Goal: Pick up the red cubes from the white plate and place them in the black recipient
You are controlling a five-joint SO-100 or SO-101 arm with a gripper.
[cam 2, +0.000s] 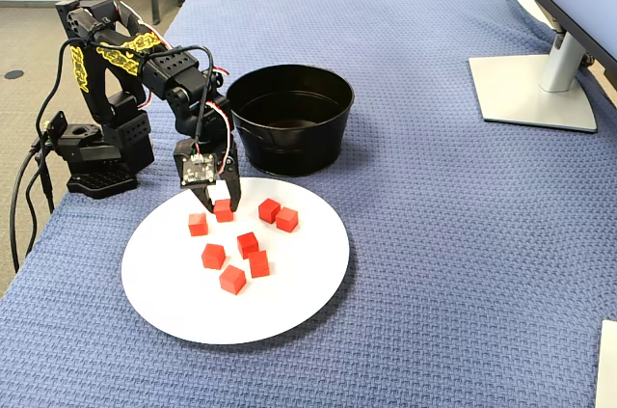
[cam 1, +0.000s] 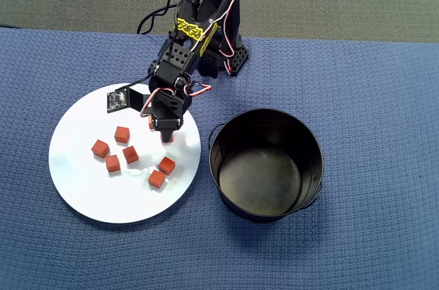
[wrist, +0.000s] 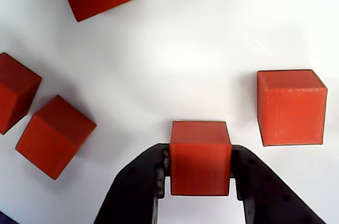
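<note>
We look straight down overhead; our wrist camera hovers close above the glossy round white plate [wrist: 212,49]; our fixed camera faces three o'clock, sharing it.

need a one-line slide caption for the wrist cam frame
Wrist view: hand closed on a red cube on the white plate, with more red cubes lying around it.

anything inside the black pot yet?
No. The black pot shows only a bare shiny floor in the overhead view; the fixed view agrees, though its near wall hides part of the floor. One red cube sits between the end effector fingers.
</note>
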